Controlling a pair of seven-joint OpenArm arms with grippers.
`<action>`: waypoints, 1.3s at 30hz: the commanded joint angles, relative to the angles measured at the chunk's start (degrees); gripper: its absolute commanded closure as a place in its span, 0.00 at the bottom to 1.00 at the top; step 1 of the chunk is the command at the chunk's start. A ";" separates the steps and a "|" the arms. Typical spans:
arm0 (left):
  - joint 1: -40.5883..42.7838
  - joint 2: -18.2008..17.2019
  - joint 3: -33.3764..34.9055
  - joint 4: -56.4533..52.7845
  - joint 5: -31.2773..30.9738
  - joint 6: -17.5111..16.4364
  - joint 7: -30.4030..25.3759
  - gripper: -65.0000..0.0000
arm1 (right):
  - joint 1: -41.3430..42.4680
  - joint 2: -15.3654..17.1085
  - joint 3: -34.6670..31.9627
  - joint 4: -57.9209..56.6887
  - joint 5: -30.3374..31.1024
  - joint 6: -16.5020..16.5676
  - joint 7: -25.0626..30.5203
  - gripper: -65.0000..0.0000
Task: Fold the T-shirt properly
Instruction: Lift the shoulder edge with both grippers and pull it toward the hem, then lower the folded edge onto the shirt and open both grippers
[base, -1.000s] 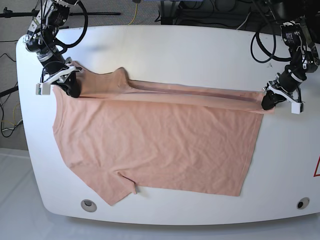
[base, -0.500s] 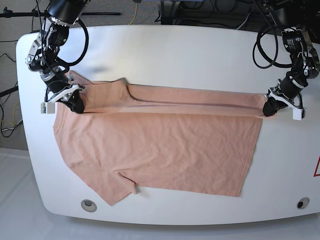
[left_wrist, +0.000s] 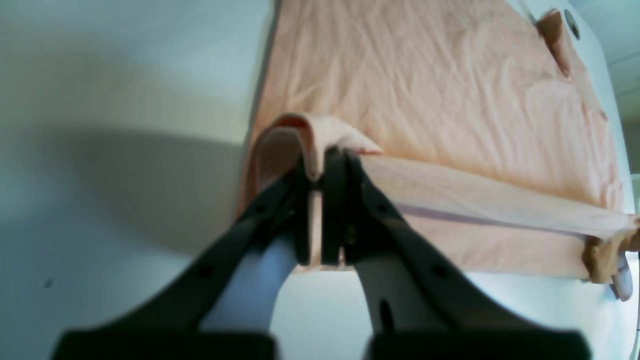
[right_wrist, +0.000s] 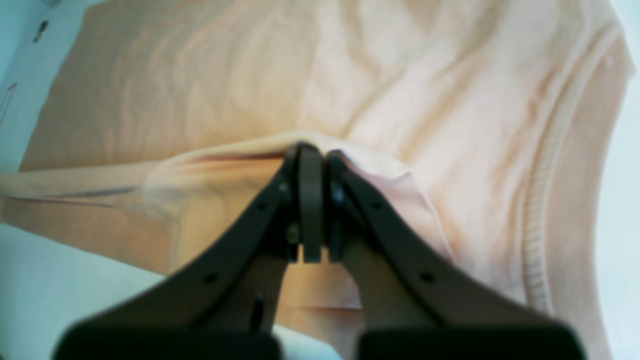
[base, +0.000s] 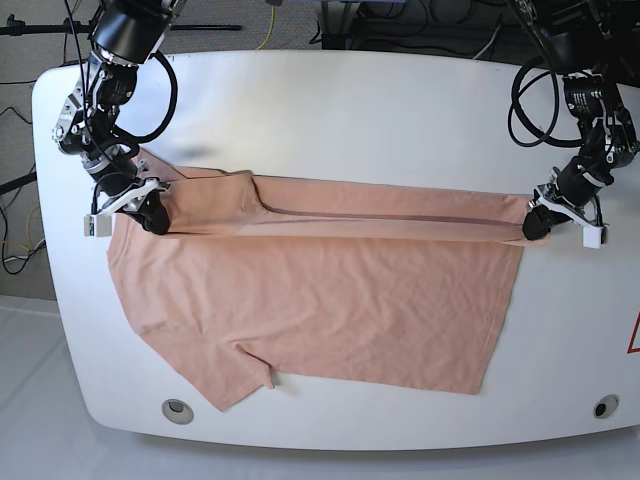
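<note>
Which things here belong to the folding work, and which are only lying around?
Belong to the work:
- T-shirt
- left gripper, shut on the T-shirt's edge
- right gripper, shut on the fabric near the collar

Only around:
- white table
- cables behind the table

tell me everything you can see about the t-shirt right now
The T-shirt is plain salmon-pink, soft and lightly wrinkled, like cotton jersey. It lies spread across the white table, its long far edge folded over toward the near side in a narrow band. A ribbed neckline shows near the right gripper, which pinches the fold at the collar end; the left gripper pinches it at the hem end. One short sleeve points toward the table's near edge. No print is visible.
</note>
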 joint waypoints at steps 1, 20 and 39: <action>-1.61 -1.14 0.04 -0.53 -0.74 -0.28 -1.87 1.00 | 2.05 1.08 0.30 0.40 -0.02 0.30 1.92 1.00; -5.15 -1.62 3.33 -2.72 0.44 -0.25 -1.68 1.00 | 4.53 1.42 -0.04 -3.20 -1.69 0.30 2.17 1.00; -7.29 -5.20 7.34 -3.33 2.30 0.45 -3.21 1.00 | 6.69 1.70 -1.30 -6.46 -3.14 0.30 3.34 1.00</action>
